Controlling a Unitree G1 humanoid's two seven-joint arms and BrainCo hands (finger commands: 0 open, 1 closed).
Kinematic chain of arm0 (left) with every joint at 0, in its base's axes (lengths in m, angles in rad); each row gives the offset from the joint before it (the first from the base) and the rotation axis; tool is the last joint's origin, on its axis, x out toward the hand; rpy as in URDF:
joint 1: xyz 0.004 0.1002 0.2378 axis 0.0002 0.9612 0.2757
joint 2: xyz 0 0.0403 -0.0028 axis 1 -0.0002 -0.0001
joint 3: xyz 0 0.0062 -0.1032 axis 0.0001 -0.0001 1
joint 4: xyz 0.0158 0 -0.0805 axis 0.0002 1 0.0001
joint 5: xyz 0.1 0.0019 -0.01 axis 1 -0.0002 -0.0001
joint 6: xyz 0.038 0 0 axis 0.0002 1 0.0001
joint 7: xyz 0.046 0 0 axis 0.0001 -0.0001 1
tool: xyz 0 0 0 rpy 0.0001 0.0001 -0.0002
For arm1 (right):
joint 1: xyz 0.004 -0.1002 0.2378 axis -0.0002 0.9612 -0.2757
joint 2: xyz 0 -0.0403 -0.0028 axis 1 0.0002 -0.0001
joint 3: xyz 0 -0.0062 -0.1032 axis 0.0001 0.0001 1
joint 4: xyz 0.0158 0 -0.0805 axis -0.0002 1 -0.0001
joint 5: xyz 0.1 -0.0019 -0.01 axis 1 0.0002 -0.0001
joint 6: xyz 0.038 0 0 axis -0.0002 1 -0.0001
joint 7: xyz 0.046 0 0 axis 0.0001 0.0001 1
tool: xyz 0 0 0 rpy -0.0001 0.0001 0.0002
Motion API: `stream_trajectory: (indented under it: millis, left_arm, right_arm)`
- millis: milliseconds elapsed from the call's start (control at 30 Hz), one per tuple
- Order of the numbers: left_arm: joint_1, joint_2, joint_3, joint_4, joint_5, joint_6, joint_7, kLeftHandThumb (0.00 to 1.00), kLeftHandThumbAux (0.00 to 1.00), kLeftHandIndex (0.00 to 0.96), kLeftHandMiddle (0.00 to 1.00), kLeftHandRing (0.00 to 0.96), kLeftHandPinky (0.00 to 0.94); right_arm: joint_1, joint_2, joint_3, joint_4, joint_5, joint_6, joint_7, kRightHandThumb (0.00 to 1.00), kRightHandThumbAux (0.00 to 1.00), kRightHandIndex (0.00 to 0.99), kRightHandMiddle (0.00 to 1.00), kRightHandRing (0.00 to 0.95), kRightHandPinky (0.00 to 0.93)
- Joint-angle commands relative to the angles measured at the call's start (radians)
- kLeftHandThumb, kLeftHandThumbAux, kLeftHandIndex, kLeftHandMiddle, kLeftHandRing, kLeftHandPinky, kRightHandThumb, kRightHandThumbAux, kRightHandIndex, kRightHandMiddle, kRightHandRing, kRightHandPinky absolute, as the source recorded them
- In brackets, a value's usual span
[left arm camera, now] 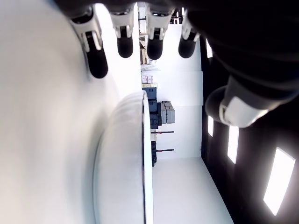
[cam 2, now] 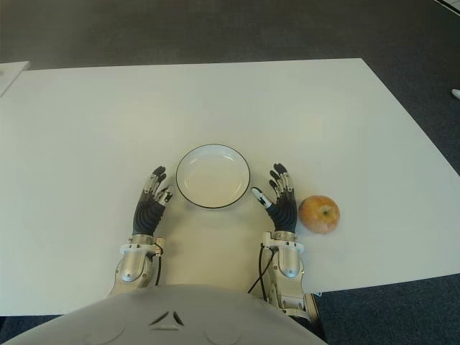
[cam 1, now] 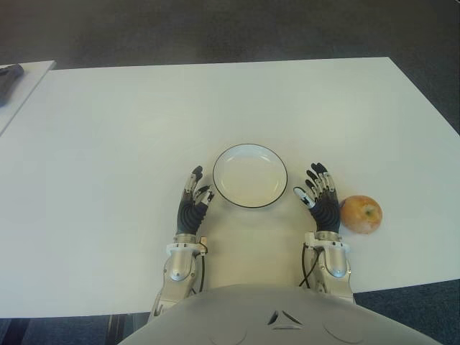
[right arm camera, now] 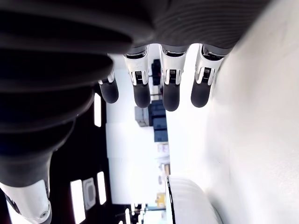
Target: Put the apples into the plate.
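Observation:
A white plate (cam 1: 250, 175) with a dark rim sits on the white table (cam 1: 129, 129), near the middle, and holds nothing. One yellow-red apple (cam 1: 361, 214) lies on the table just right of my right hand (cam 1: 319, 195). That hand is open, fingers spread, between the plate and the apple, touching neither. My left hand (cam 1: 194, 200) is open too, just left of the plate. The plate's rim (left arm camera: 140, 154) shows close by in the left wrist view and also appears in the right wrist view as the plate's rim (right arm camera: 187, 198).
A dark object (cam 1: 8, 79) lies on a second white surface at the far left. Grey carpet lies beyond the table's far edge and to its right.

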Motion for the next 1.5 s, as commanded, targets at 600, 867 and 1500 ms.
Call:
stream_trajectory:
  millis: [600, 867, 1500]
  left_arm:
    - [0.005, -0.047, -0.048, 0.060, 0.028, 0.107, 0.038, 0.000, 0.507, 0.000, 0.000, 0.000, 0.000]
    - [-0.003, -0.061, -0.069, 0.074, 0.027, 0.097, 0.063, 0.000, 0.512, 0.000, 0.000, 0.000, 0.000]
    - [-0.040, -0.091, -0.122, 0.149, 0.027, 0.030, 0.154, 0.000, 0.542, 0.000, 0.000, 0.000, 0.000]
  right_arm:
    - [0.093, -0.033, -0.007, -0.307, 0.010, 0.292, 0.013, 0.282, 0.674, 0.077, 0.109, 0.090, 0.122]
    - [0.147, -0.089, 0.050, -0.564, -0.237, 0.418, -0.011, 0.353, 0.670, 0.089, 0.129, 0.131, 0.189]
    - [0.039, -0.432, 0.043, -0.662, -0.979, 0.515, 0.066, 0.326, 0.541, 0.056, 0.088, 0.068, 0.068]
